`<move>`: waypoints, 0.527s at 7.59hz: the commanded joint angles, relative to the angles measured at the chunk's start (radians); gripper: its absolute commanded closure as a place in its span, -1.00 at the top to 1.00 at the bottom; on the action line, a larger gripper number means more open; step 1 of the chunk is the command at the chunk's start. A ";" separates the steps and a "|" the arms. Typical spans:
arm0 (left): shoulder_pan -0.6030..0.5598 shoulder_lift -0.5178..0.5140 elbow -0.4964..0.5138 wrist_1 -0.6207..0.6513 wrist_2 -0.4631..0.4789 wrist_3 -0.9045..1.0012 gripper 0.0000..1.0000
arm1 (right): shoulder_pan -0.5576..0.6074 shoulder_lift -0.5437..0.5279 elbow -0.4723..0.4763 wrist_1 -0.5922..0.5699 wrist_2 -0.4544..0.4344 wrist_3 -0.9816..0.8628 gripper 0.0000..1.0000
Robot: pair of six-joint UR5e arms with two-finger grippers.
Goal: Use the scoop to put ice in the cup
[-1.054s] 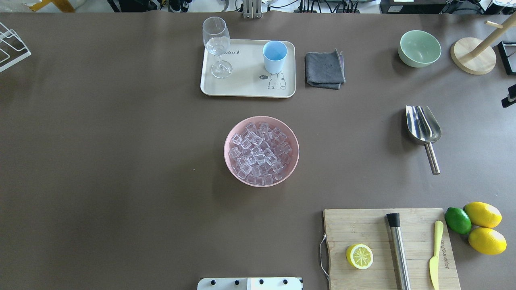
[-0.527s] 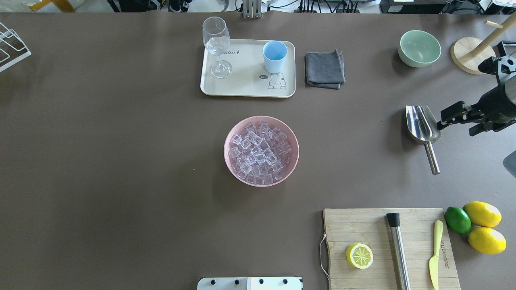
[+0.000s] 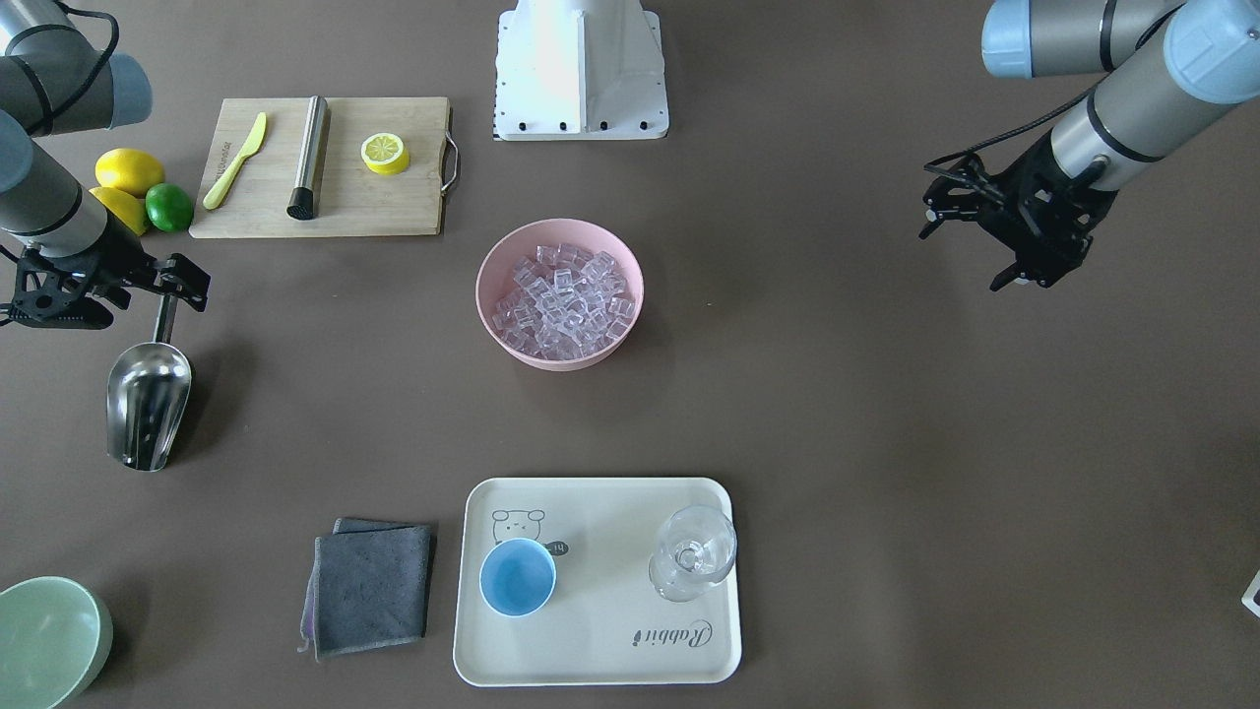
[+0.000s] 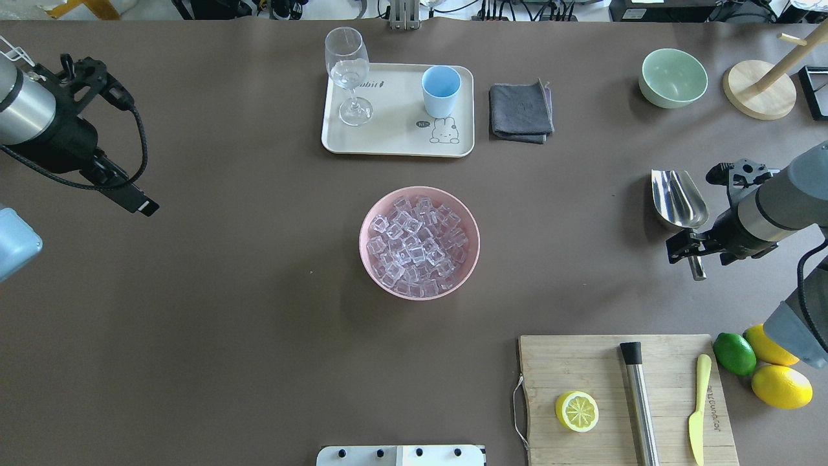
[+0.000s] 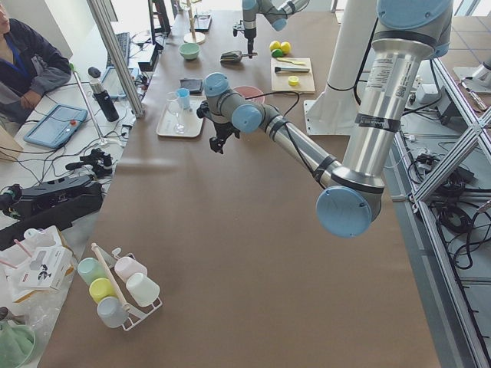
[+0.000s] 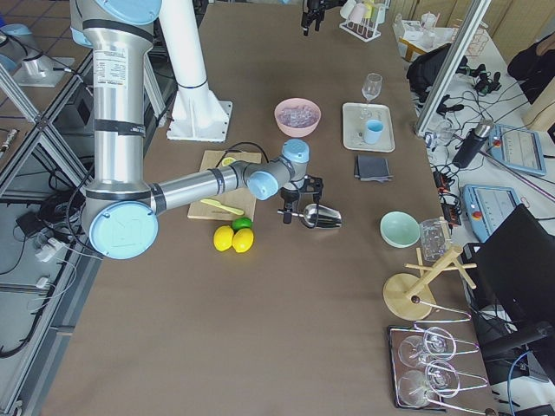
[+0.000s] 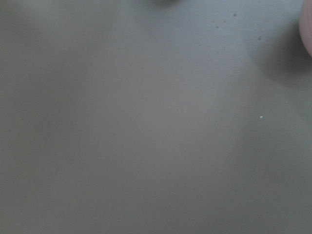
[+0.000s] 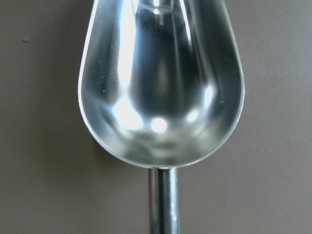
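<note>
The steel scoop [image 4: 678,199] lies on the table at the right, trough toward the far side and handle toward the robot. It also shows in the front view [image 3: 148,402] and fills the right wrist view [image 8: 161,83]. My right gripper [image 4: 702,252] is open and hovers over the scoop's handle, one finger on each side. The ice [image 4: 417,244] fills a pink bowl [image 4: 364,226] at the table's middle. The light-blue cup [image 4: 441,89] stands empty on a cream tray [image 4: 394,139] beyond the bowl. My left gripper [image 4: 139,202] looks open and empty, above bare table at the far left.
A wine glass [image 4: 348,71] shares the tray. A grey cloth [image 4: 521,111] and a green bowl [image 4: 673,77] lie to the right of the tray. A cutting board [image 4: 582,362] carries a lemon half, a steel rod and a yellow knife. Lemons and a lime [image 4: 734,354] sit beside my right arm.
The right arm has swung from beyond the scoop's trough back over its handle. The left arm has come into view at the table's far left. No object has moved.
</note>
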 commanded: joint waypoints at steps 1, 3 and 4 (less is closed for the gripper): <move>0.122 -0.046 -0.003 -0.081 0.069 0.001 0.97 | -0.004 0.007 -0.084 0.107 0.004 0.009 0.89; 0.248 -0.087 0.067 -0.239 0.219 0.001 0.97 | -0.004 0.029 -0.084 0.094 0.011 0.014 0.30; 0.282 -0.124 0.096 -0.244 0.238 0.002 0.97 | -0.002 0.029 -0.078 0.091 0.012 0.040 -0.09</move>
